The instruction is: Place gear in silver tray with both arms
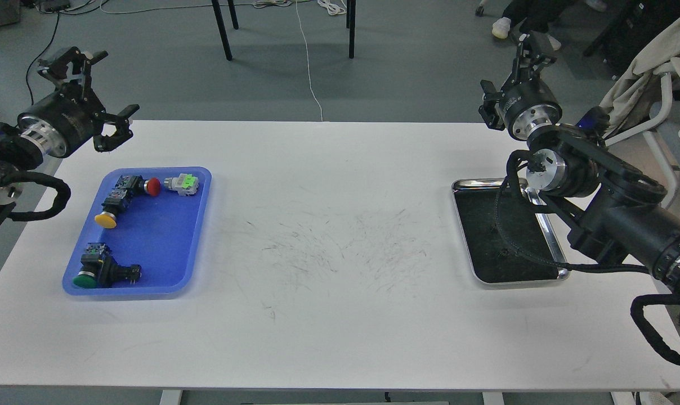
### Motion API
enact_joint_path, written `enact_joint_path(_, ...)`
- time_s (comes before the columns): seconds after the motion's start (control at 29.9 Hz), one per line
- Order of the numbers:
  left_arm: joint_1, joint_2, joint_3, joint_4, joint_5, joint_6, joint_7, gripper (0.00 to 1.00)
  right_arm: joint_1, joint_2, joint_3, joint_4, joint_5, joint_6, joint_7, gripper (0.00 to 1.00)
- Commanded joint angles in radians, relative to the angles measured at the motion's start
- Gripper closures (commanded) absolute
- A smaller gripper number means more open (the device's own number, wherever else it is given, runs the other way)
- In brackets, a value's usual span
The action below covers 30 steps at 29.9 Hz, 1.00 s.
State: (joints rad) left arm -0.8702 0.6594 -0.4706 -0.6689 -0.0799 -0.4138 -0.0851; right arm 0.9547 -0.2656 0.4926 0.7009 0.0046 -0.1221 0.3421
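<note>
The gear lies in a blue plastic tray (160,242) on the left of the table: switches with a red cap (153,187), a yellow cap (106,220) and a green cap (85,279), plus a white piece with a green label (183,183). The silver tray (486,182) sits at the right, its dark floor bare. My left gripper (95,93) hovers open beyond the blue tray's far left corner, holding nothing. My right gripper (508,79) is open and raised past the table's far edge, behind the silver tray. The right arm's joint (545,171) and cable overhang the tray's right rim.
The white table (329,315) shows dark scuff marks in its middle. Black chair legs (223,31) and a white cable (309,73) are on the floor beyond the far edge. A chair with beige fabric (649,62) stands at the far right.
</note>
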Motion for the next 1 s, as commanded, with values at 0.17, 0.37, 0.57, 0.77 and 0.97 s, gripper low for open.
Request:
enact_joint_path(0.17,0.005,0.005,0.001,-0.001,0.003,-0.003,0.007,0.01,-0.004,-0.001,-0.038,0.021,0.000,0.031,-0.046,0.01)
enact_joint_path(0.37,0.010,0.006,0.003,-0.001,0.003,0.000,0.005,0.01,-0.011,-0.056,-0.069,0.051,-0.018,0.094,-0.052,0.01)
enact_joint_path(0.57,0.020,0.008,0.001,-0.005,0.003,-0.002,0.001,0.01,-0.014,-0.090,-0.095,0.072,-0.020,0.121,-0.048,0.01)
enact_joint_path(0.77,0.023,0.005,0.003,-0.001,0.003,-0.002,-0.001,0.01,-0.014,-0.089,-0.095,0.074,-0.018,0.114,-0.046,0.01)
enact_joint_path(0.97,0.031,0.005,0.001,0.003,0.002,-0.014,0.001,0.01,-0.014,-0.089,-0.095,0.080,-0.018,0.113,-0.046,0.01)
